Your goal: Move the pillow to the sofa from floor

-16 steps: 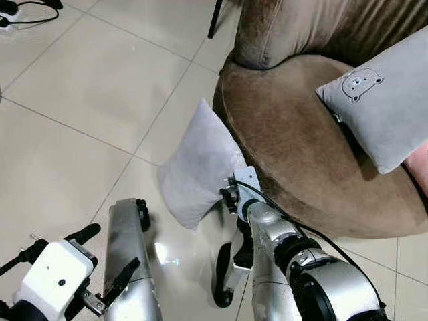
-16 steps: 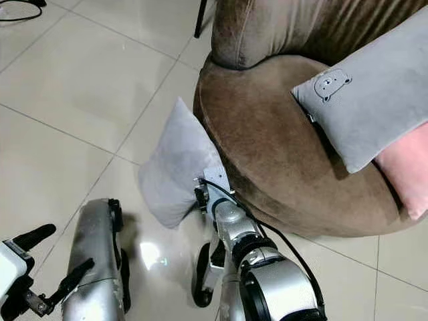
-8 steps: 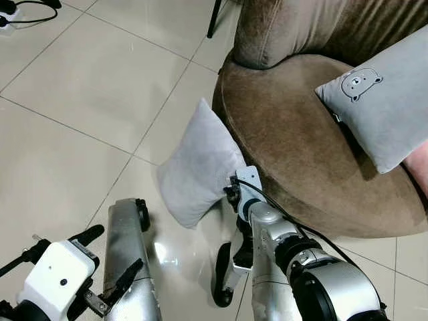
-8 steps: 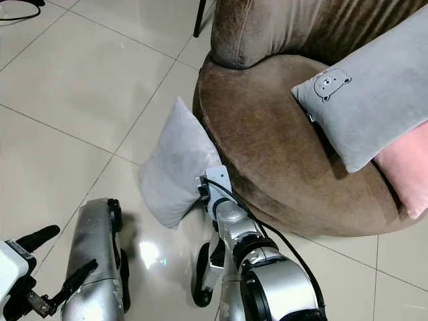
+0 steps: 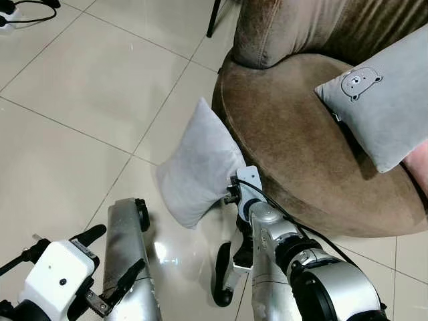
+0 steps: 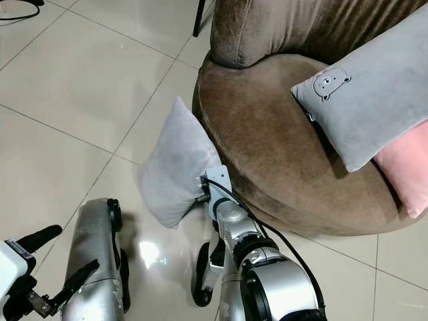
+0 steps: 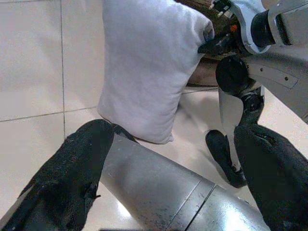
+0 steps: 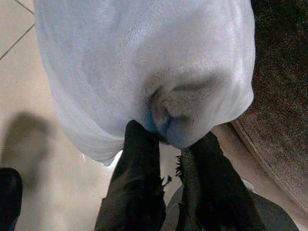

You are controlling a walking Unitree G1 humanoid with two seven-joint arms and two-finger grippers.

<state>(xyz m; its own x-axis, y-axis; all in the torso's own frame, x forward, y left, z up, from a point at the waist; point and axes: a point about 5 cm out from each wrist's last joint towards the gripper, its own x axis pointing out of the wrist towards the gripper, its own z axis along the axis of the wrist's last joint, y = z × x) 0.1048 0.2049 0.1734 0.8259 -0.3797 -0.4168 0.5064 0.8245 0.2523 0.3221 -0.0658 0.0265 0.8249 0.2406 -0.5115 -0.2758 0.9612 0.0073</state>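
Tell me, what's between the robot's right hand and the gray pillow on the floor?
Nothing: in the right wrist view the right hand pinches the gray pillow.

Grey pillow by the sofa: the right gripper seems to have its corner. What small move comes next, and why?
Probably lift it straight up. The right gripper is pinched shut on a corner of the plain grey fabric pillow, whose bottom sits on the tiled floor, leaning against the round brown velvet sofa. It must clear the seat edge before swinging over.
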